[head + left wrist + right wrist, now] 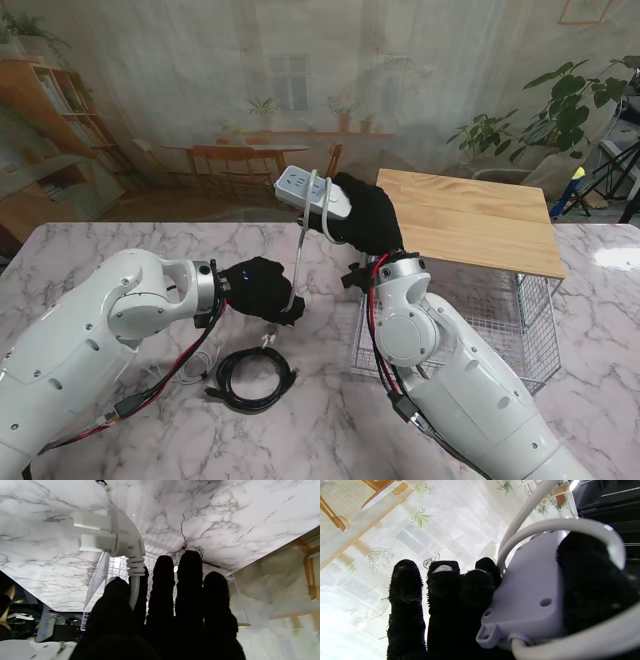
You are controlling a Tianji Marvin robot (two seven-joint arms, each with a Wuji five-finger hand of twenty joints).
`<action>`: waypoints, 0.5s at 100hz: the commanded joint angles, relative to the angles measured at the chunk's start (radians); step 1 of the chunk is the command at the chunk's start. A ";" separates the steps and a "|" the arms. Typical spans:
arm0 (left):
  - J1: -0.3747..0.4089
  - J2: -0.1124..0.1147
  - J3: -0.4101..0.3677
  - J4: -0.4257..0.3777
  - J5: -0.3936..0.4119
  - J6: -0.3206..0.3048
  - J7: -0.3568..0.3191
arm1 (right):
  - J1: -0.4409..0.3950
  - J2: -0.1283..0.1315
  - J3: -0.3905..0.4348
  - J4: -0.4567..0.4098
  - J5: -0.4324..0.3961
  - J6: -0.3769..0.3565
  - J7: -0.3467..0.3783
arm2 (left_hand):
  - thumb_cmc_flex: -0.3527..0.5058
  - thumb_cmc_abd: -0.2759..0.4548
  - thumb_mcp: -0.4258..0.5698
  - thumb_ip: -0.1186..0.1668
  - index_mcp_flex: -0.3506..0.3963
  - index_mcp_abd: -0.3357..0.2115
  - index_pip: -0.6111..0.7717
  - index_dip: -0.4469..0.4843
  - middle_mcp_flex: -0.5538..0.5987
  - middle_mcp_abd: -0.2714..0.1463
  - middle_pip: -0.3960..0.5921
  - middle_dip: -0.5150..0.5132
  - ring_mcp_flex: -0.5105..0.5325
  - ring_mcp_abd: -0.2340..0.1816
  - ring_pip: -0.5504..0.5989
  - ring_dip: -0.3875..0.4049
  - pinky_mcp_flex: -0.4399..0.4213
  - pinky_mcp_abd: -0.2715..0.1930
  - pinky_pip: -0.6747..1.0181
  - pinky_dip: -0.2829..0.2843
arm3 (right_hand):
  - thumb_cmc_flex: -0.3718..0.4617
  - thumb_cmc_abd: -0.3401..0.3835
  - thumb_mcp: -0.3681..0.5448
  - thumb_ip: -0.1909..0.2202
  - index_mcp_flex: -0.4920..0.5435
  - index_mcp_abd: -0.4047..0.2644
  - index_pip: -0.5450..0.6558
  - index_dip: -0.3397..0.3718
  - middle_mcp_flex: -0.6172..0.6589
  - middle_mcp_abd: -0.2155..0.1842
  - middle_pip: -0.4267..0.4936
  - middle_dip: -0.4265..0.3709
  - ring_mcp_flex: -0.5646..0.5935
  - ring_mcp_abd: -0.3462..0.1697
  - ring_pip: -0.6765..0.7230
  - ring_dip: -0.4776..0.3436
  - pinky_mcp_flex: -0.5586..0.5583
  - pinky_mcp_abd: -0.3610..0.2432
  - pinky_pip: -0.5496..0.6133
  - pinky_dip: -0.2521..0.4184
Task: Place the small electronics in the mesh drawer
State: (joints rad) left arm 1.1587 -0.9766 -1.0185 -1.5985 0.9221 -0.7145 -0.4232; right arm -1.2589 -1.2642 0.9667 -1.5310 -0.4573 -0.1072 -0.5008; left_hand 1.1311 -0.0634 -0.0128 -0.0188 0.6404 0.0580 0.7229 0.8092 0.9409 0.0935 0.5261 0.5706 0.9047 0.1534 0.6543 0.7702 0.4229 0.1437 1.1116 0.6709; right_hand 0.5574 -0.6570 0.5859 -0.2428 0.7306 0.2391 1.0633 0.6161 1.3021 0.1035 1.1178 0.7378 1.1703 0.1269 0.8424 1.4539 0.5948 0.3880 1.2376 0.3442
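Note:
My right hand [365,215] is raised above the table and shut on a white power strip [312,193]; the right wrist view shows the strip's underside [527,592] held between fingers and thumb, with its white cord [570,525] looping over it. The cord [300,255] hangs down to my left hand [262,290], which is shut on it just behind the white plug [112,535]. The wire mesh drawer [520,320] stands pulled out under the wooden top [470,215], to the right of my right arm.
A coiled black cable [250,378] lies on the marble table [80,250] nearer to me than my left hand, with a small white cable [190,372] beside it. My right forearm [450,380] crosses the drawer's left side.

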 commanded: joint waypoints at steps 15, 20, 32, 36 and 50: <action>0.045 0.002 -0.029 -0.080 0.042 -0.041 0.021 | 0.027 -0.006 -0.004 0.032 -0.013 0.031 -0.008 | 0.041 0.001 0.006 0.003 0.032 0.010 0.005 0.050 0.053 0.019 0.064 0.053 0.047 0.000 0.084 0.052 0.025 0.008 0.087 0.050 | 0.215 0.245 0.257 0.016 0.006 -0.363 0.119 0.008 0.056 -0.086 0.068 -0.003 0.016 -0.077 0.095 0.022 -0.002 -0.002 0.007 -0.001; 0.058 0.001 -0.041 -0.100 0.044 -0.042 0.026 | 0.030 -0.005 -0.006 0.040 -0.019 0.034 -0.009 | 0.041 -0.001 0.007 0.004 0.033 0.014 0.002 0.055 0.054 0.018 0.077 0.065 0.050 -0.002 0.100 0.062 0.026 0.009 0.097 0.055 | 0.215 0.245 0.257 0.016 0.006 -0.363 0.120 0.008 0.056 -0.085 0.069 -0.003 0.016 -0.075 0.096 0.022 -0.003 -0.002 0.007 -0.002; 0.086 -0.005 -0.076 -0.145 0.075 -0.053 0.057 | 0.035 -0.004 -0.010 0.053 -0.027 0.041 -0.008 | 0.041 -0.001 0.009 0.005 0.039 0.023 0.004 0.075 0.057 0.019 0.099 0.085 0.055 -0.001 0.128 0.077 0.032 0.011 0.121 0.064 | 0.216 0.244 0.258 0.016 0.005 -0.362 0.120 0.007 0.056 -0.084 0.069 -0.004 0.018 -0.075 0.096 0.021 -0.003 0.000 0.008 -0.002; 0.096 -0.008 -0.089 -0.159 0.089 -0.056 0.074 | 0.037 -0.004 -0.011 0.057 -0.029 0.043 -0.007 | 0.041 -0.003 0.009 0.005 0.043 0.028 0.004 0.080 0.061 0.021 0.105 0.090 0.058 -0.001 0.137 0.081 0.034 0.011 0.128 0.067 | 0.217 0.244 0.258 0.016 0.006 -0.361 0.120 0.007 0.056 -0.083 0.069 -0.004 0.018 -0.075 0.096 0.021 -0.003 0.000 0.008 -0.002; 0.131 -0.014 -0.140 -0.225 0.139 -0.073 0.112 | 0.043 -0.004 -0.020 0.070 -0.034 0.051 -0.005 | 0.039 -0.008 0.011 0.007 0.052 0.034 0.004 0.091 0.069 0.022 0.121 0.104 0.064 -0.001 0.164 0.092 0.043 0.008 0.149 0.073 | 0.218 0.243 0.258 0.016 0.006 -0.357 0.121 0.005 0.057 -0.081 0.070 -0.004 0.019 -0.071 0.096 0.020 -0.005 0.004 0.009 -0.003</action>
State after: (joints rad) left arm 1.2827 -0.9865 -1.1495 -1.7802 1.0602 -0.7737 -0.3027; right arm -1.2227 -1.2660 0.9491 -1.4714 -0.4874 -0.0664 -0.5040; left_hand 1.1256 -0.0754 -0.0137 -0.0198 0.6695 0.1033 0.7235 0.8844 0.9774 0.0935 0.6213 0.6516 0.9419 0.1494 0.7877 0.8478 0.4560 0.1529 1.2094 0.7183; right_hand 0.5567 -0.6557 0.5859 -0.2425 0.7306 0.2384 1.0644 0.6161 1.3020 0.1035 1.1178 0.7378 1.1703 0.1269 0.8431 1.4539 0.5948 0.3880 1.2376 0.3442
